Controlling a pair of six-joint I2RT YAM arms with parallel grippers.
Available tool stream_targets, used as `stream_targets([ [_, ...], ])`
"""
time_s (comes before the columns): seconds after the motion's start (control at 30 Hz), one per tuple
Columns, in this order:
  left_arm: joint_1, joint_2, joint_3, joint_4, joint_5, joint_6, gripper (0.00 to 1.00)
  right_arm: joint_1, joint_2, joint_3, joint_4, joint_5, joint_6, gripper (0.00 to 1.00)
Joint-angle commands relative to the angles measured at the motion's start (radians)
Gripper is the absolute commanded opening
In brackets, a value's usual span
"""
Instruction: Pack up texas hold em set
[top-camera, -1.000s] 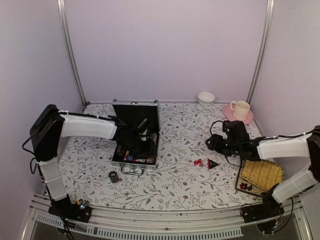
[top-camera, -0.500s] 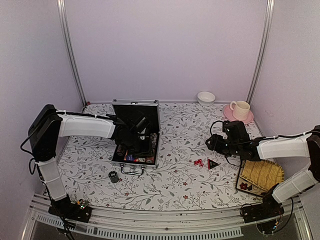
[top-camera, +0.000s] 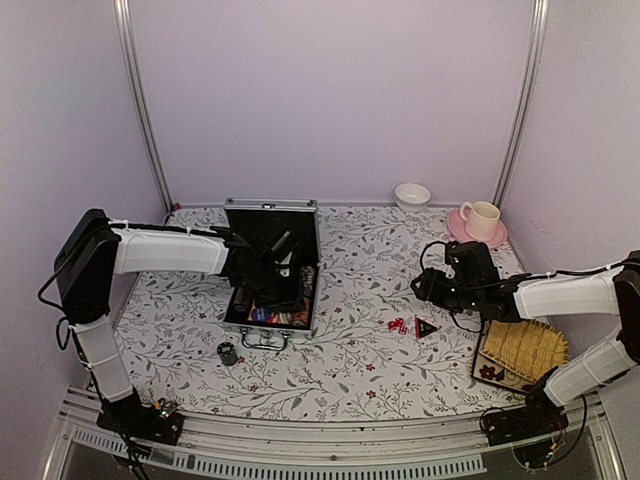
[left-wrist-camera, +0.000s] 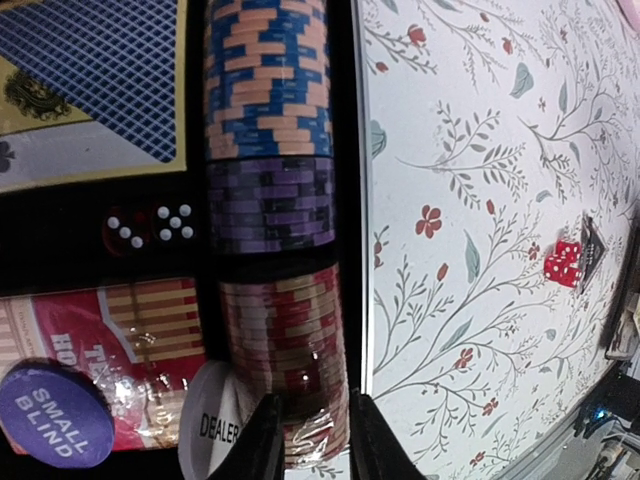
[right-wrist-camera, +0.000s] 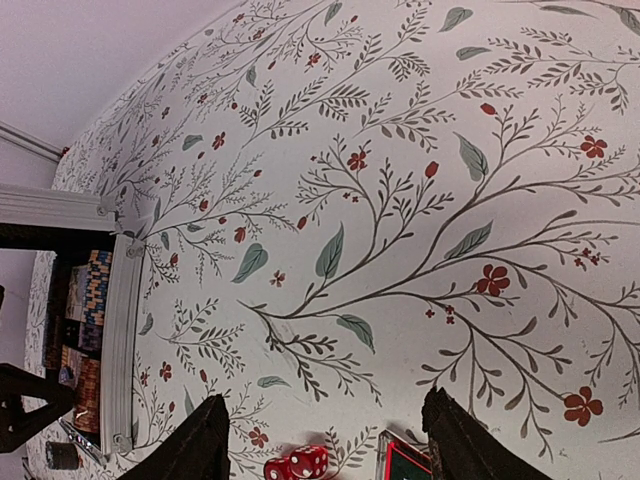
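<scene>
on the left, the left fingers (left-wrist-camera: 262, 445) sit inside the open silver case (top-camera: 270, 205), close together astride the near end of the red chip row (left-wrist-camera: 285, 340); whether they pinch it i cannot tell. further right on the worktop (top-camera: 350, 260), the red dice (right-wrist-camera: 297, 463) and triangular marker (right-wrist-camera: 405, 466) lie side by side just below the right fingers (right-wrist-camera: 205, 445), which hang wide open and empty; that arm is plainly nearer them, the case well off to its left
</scene>
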Motion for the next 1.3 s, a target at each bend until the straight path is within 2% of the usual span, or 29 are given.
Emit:
stream_targets([
  [0.0, -0.015, 0.007, 0.011, 0.019, 0.042, 0.011, 0.23, -0.003, 0.011, -0.012, 0.018, -0.014, 0.006, 0.67],
  [0.3, -0.022, -0.030, 0.013, 0.029, 0.012, 0.029, 0.23, -0.003, 0.012, -0.011, 0.021, -0.015, 0.008, 0.67],
  [0.6, -0.027, -0.205, -0.026, 0.102, -0.058, 0.096, 0.41, -0.003, 0.008, -0.006, 0.021, -0.018, 0.009, 0.67],
  [0.73, 0.011, -0.235, -0.092, 0.077, -0.063, 0.065, 0.41, -0.004, 0.008, -0.003, 0.021, -0.023, 0.014, 0.67],
  [0.93, 0.051, -0.240, -0.196, 0.139, 0.017, 0.020, 0.43, -0.003, 0.004, 0.002, 0.020, -0.030, 0.013, 0.67],
  [1.27, 0.061, -0.210, -0.237, 0.137, 0.020, 0.016, 0.42, -0.003, 0.006, 0.006, 0.018, -0.038, 0.025, 0.67],
])
